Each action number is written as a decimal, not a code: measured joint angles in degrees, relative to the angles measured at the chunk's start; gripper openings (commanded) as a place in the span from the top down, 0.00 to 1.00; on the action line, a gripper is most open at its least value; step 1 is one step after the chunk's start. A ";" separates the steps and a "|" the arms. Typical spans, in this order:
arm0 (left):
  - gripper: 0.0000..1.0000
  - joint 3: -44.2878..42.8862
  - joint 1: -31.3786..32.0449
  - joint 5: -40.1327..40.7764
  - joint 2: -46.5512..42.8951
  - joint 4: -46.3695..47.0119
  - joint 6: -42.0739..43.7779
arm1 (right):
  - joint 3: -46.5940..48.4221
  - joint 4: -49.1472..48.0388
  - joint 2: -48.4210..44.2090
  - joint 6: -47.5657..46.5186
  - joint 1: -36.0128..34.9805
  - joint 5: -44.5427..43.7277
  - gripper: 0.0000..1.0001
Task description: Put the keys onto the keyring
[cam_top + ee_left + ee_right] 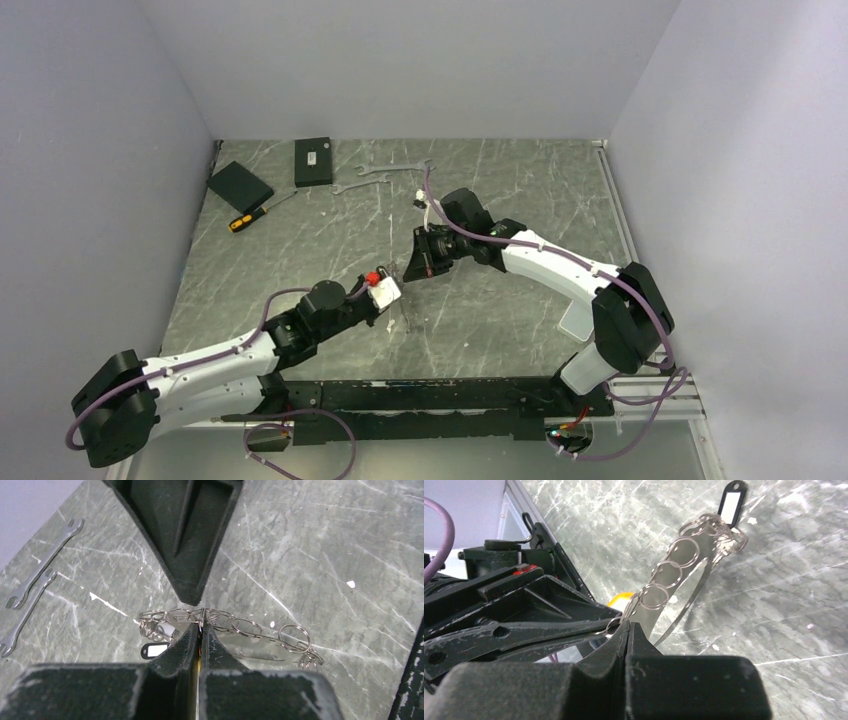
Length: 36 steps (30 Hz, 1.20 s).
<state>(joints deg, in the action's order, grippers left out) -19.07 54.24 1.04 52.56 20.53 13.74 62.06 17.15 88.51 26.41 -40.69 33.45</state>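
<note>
The table (500, 330) is bare under me at mid-scene, where my arms meet tip to tip. My left gripper (200, 630) is pinched on the keyring (227, 630), which is held well above the surface. My right gripper (626, 630) is closed too, but I cannot tell what it holds. Small split rings and a labelled tag (730, 502) hang on it. I see silver keys threaded on. A yellow glint (620, 599) at my tips may be another, so I judge the threading has begun.

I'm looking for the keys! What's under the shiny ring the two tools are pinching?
Only gray table shows under the keyring. A black tag with a white label sits at one end, near the silver keys. The left tool and right tool cover the pinched spot, so anything there is hidden.
</note>
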 measured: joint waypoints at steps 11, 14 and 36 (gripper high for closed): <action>1.00 -1.07 0.39 -1.90 -0.90 -2.19 1.64 | 0.59 1.68 0.00 -4.00 0.15 -1.38 1.00; 1.00 -1.14 0.39 -2.29 -1.81 -3.28 2.38 | 0.61 2.19 -0.07 -5.03 0.15 -1.42 0.90; 1.00 3.10 1.11 -7.96 -2.51 7.61 26.36 | -11.21 -14.86 -14.23 -4.70 0.11 -2.45 0.53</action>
<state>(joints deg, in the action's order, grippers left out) -15.97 55.35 -6.92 50.04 28.14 40.10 50.85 2.28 74.28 21.71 -40.58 31.00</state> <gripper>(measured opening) 0.057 0.466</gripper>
